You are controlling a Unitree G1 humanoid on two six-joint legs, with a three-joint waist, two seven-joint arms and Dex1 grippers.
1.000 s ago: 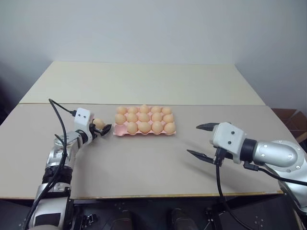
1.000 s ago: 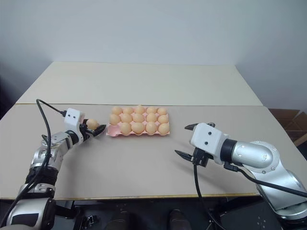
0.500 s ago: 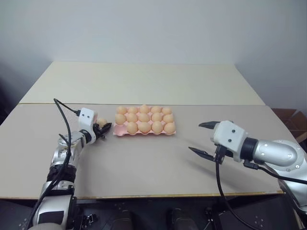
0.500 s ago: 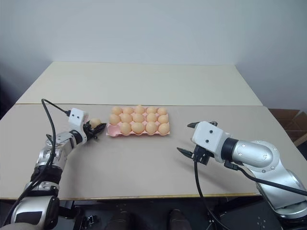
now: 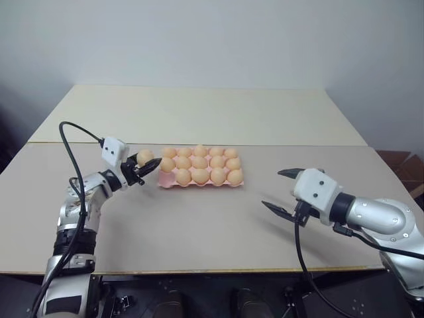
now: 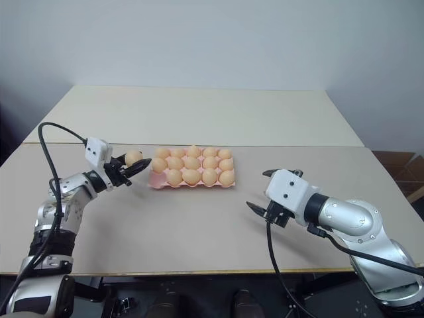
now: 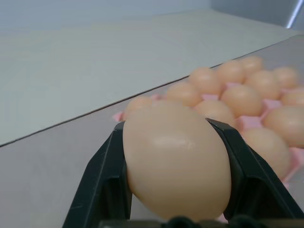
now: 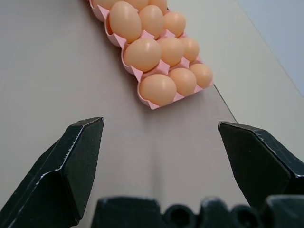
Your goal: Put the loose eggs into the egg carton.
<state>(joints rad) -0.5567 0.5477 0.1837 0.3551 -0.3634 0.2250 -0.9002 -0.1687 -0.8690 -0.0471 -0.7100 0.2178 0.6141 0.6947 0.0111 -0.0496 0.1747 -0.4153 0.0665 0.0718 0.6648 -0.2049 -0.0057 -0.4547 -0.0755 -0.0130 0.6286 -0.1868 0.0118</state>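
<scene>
The left gripper clamps one egg just beside the pink egg carton. The right gripper hovers wide open, well apart, over the bare table.

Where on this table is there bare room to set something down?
Bare: the far table section behind the egg carton, and the near strip between the left gripper holding an egg and the open right gripper. Crowded: the carton's left end.

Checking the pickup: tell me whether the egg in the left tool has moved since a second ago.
Yes. The egg, clamped in the left tool, has risen off the table and shifted toward the egg carton's left end.
</scene>
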